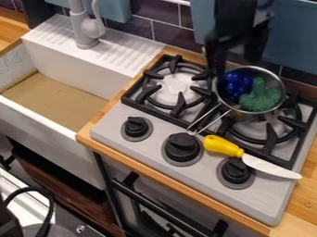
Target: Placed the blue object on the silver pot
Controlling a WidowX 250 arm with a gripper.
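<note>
Hanging above the pot (270, 75), the gripper (235, 55) may be open or closed; I cannot tell. The blue object (237, 84) lies in the pot, beside the green toy (261, 98). A knife (269, 166) lies on the stove (145, 149).

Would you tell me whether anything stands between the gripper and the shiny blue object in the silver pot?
Nothing visible does: the gripper hangs above the far side of the silver pot, and the shiny blue object lies inside, with the green toy broccoli beside it, not in between.
</note>
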